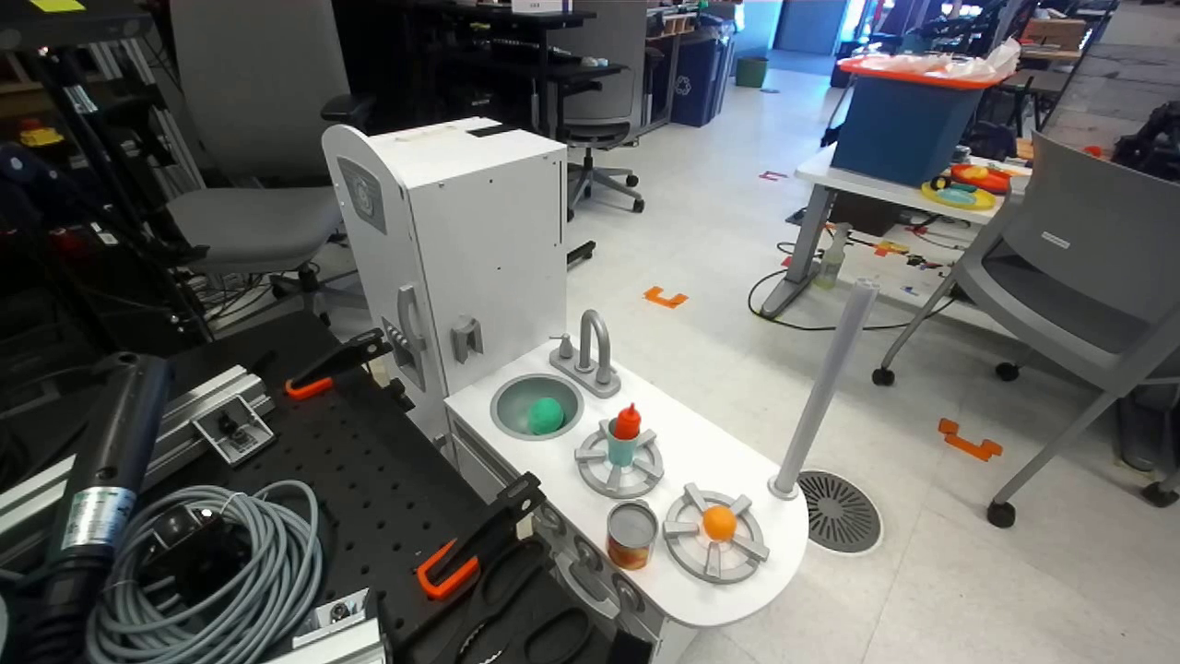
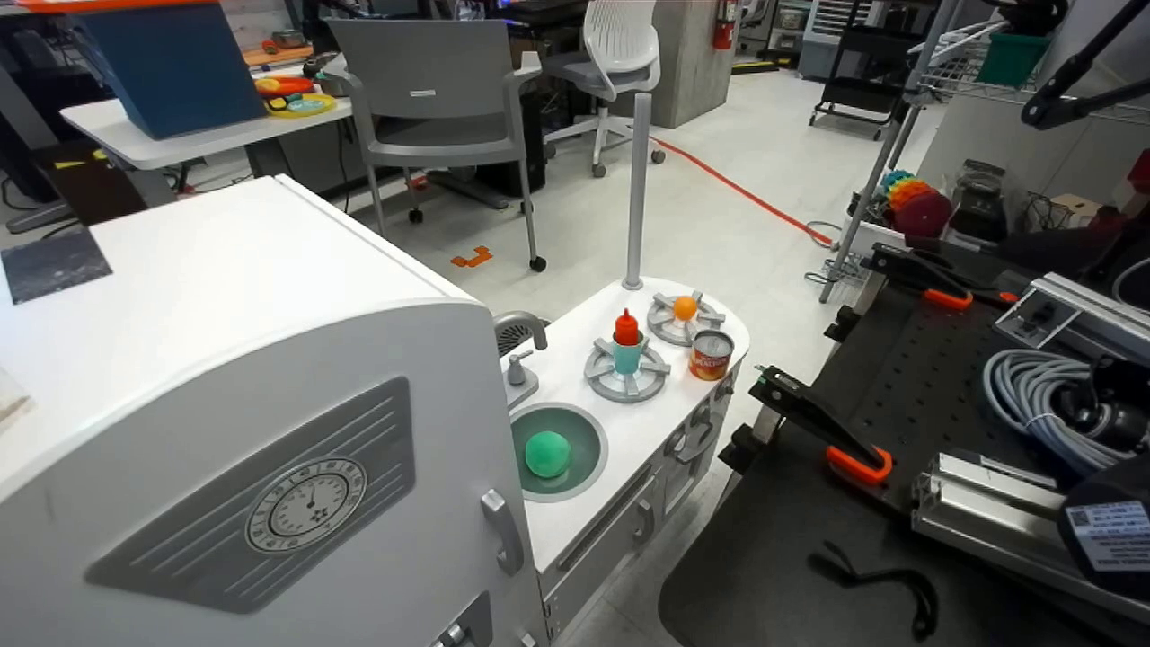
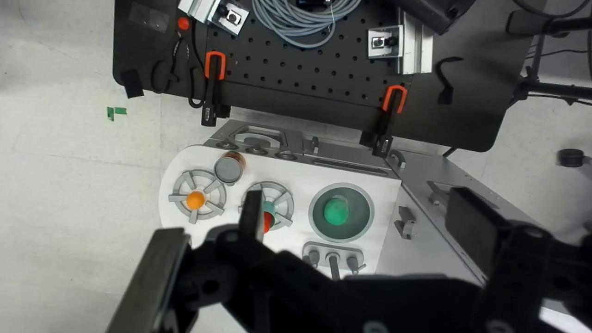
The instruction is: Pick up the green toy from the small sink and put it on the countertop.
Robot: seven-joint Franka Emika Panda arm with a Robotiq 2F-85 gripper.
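While the green ball-shaped toy (image 3: pixel 336 212) is lying in the small round grey sink (image 3: pixel 361 216), I am noting the black gripper (image 3: pixel 358 210) empty, jaws spread apart, with both lifting and placing onto the flat white countertop (image 1: pixel 698 452) outstanding.

Sink (image 3: pixel 360 223) open from above, gap visible around green ball (image 3: pixel 336 211). Tall gray faucet (image 1: pixel 604 350) blocks at the rim; toy refrigerator (image 1: pixel 493 221) walls off one side. Other side: narrow bare strip of surface (image 3: pixel 301 192), then burner (image 1: pixel 590 454) carrying cup (image 1: pixel 621 450) and red bottle (image 1: pixel 628 422).
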